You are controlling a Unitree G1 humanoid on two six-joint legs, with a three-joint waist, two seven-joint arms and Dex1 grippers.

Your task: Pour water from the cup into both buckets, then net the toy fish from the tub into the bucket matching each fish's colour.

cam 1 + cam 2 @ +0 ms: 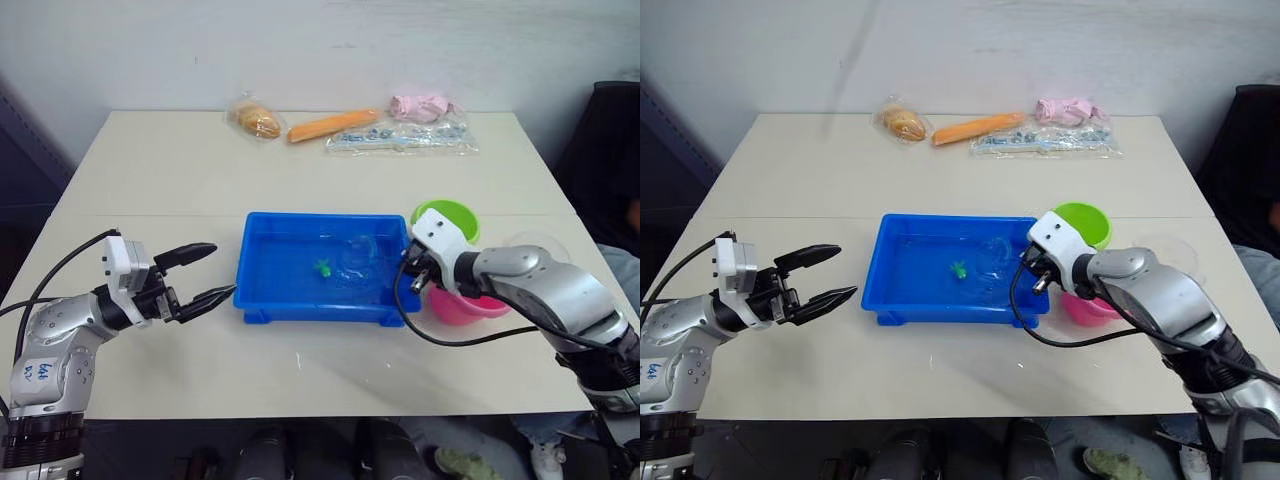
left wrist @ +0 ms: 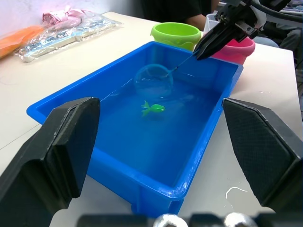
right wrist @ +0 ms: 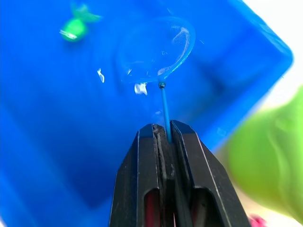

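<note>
The blue tub (image 1: 320, 306) sits mid-table, holding water and one green toy fish (image 1: 323, 267). My right gripper (image 1: 411, 276) hangs over the tub's right end, shut on the thin handle of a small round net (image 3: 156, 49). The net's hoop dips into the water just right of the fish (image 3: 73, 30) and holds nothing. Right of the tub stand the lime green bucket (image 1: 447, 215) and, nearer me, the pink bucket (image 1: 468, 306), partly behind my right arm. The clear cup (image 1: 535, 243) shows faintly beyond that arm. My left gripper (image 1: 223, 270) is open, just left of the tub.
Along the table's far edge lie a bagged bread roll (image 1: 256, 120), an orange carrot-like toy (image 1: 333, 124), a pink cloth (image 1: 420, 105) and a clear plastic bag (image 1: 400, 138). A dark chair (image 1: 610, 150) stands off the right side.
</note>
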